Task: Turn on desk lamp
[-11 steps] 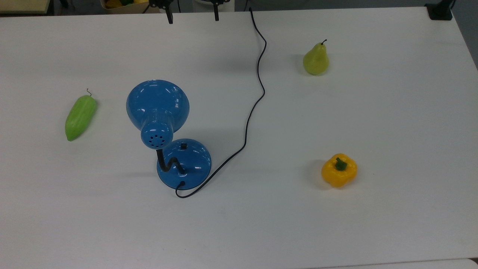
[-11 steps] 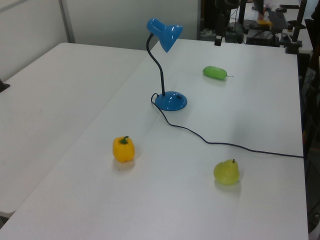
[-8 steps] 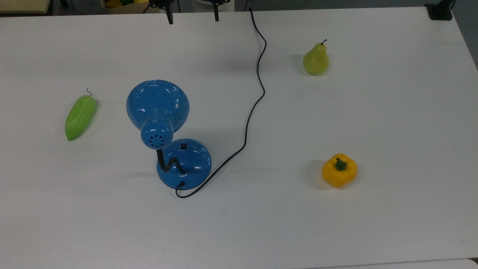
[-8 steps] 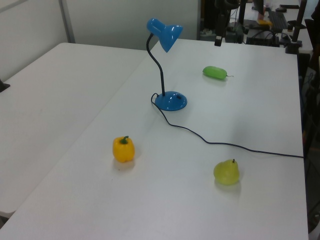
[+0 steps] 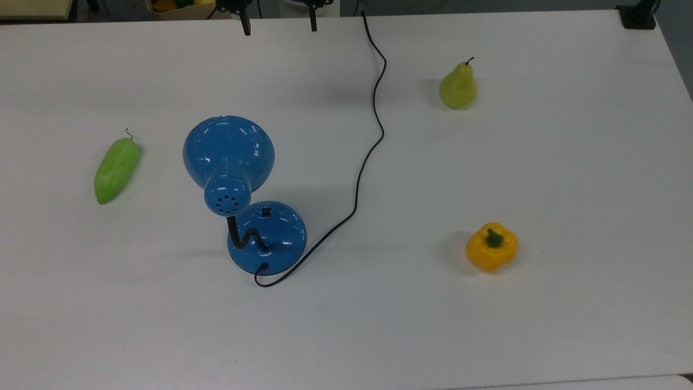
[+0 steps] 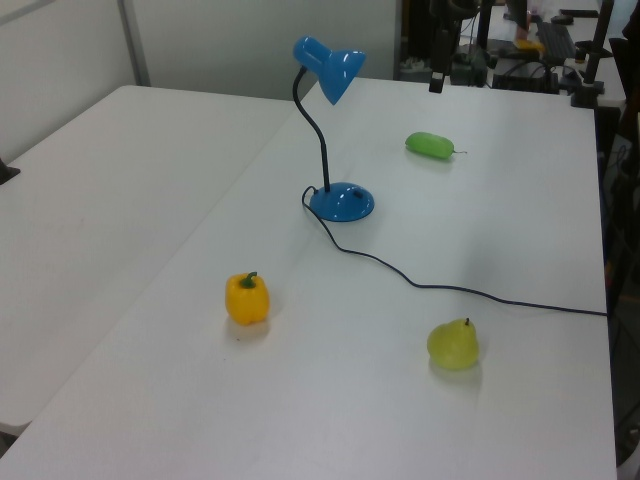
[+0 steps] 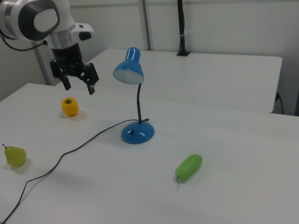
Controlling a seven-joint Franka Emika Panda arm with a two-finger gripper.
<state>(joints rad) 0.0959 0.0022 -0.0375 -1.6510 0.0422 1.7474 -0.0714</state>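
The blue desk lamp point(image 5: 238, 179) stands left of the table's middle in the top view, its bell shade point(image 5: 228, 146) above the domed base point(image 5: 270, 238). A small black switch point(image 5: 266, 211) sits on the base. Its black cord point(image 5: 373, 135) runs off the far edge. The lamp point(image 6: 330, 130) and the lamp point(image 7: 135, 93) look unlit. My gripper point(image 5: 279, 24) hangs open at the top view's far edge, well away from the lamp; its fingertips point(image 7: 67, 84) are spread high over the table in the right view, and a finger point(image 6: 436, 75) shows in the left view.
On the white table point(image 5: 568, 162) lie a green cucumber-like vegetable point(image 5: 116, 169) at the top view's left, a green pear point(image 5: 458, 86) at the far right and a yellow bell pepper point(image 5: 491, 246) at the near right. A black post point(image 7: 180, 28) stands on a second table.
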